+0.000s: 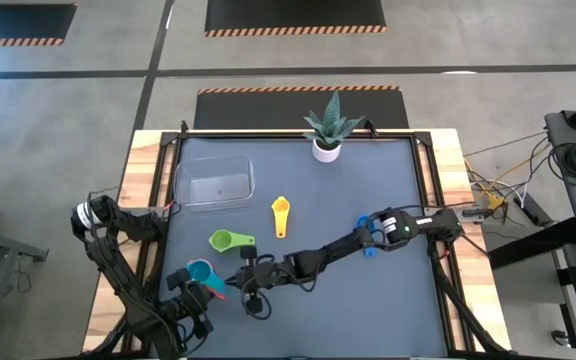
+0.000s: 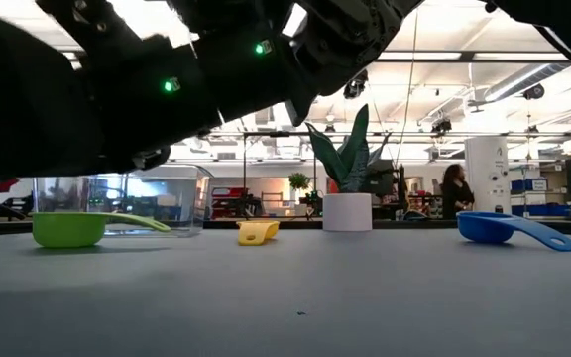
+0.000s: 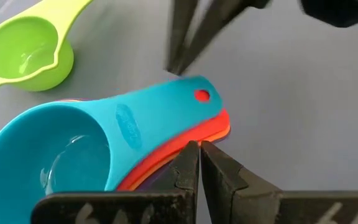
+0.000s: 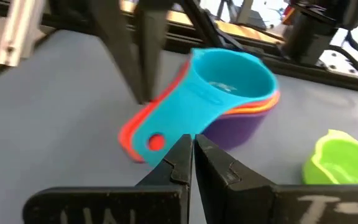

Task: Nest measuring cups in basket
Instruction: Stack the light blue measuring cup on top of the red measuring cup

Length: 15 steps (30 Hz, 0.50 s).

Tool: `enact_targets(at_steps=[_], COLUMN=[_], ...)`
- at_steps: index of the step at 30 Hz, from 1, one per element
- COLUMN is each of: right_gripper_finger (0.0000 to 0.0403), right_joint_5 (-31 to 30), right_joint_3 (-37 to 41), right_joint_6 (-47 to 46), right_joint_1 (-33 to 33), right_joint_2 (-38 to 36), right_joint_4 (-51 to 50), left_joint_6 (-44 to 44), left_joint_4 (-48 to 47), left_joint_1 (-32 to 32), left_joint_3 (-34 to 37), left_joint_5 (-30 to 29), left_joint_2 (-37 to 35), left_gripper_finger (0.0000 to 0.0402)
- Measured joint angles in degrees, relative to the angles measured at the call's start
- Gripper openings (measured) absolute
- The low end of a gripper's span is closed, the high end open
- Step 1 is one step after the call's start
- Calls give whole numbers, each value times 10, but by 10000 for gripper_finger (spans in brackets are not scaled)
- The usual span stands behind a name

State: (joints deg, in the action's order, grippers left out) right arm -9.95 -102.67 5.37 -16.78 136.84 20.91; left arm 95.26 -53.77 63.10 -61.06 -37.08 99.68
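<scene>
Near the front left of the dark surface (image 1: pixel 368 300), a teal cup (image 1: pixel 200 272) sat atop a nested stack of red, orange and purple cups, well short of the clear basket (image 1: pixel 213 182). Both the left pincer (image 3: pixel 199 155) and the right pincer (image 4: pixel 192 149) were fully shut at the stack's handles, gripping nothing. Green (image 1: pixel 230 240), yellow (image 1: pixel 280 215) and blue (image 1: pixel 368 235) cups lay loose. Doing the step well likely meant opening one pincer to grip the handles squarely.
</scene>
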Motion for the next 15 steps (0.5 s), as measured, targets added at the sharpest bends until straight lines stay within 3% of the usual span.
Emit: enact_targets(at_steps=[9,15], right_gripper_finger=[8,8], right_joint_5=[-42,-31], right_joint_3=[0,0], right_joint_6=[20,-8], right_joint_1=[0,11], right_joint_2=[-6,-2], right_joint_4=[-10,-12], left_joint_6=[0,0], left_joint_4=[3,4], left_joint_1=[-1,-1], left_joint_3=[0,0], left_joint_5=[5,5], left_joint_2=[0,0], left_gripper_finger=[0,0])
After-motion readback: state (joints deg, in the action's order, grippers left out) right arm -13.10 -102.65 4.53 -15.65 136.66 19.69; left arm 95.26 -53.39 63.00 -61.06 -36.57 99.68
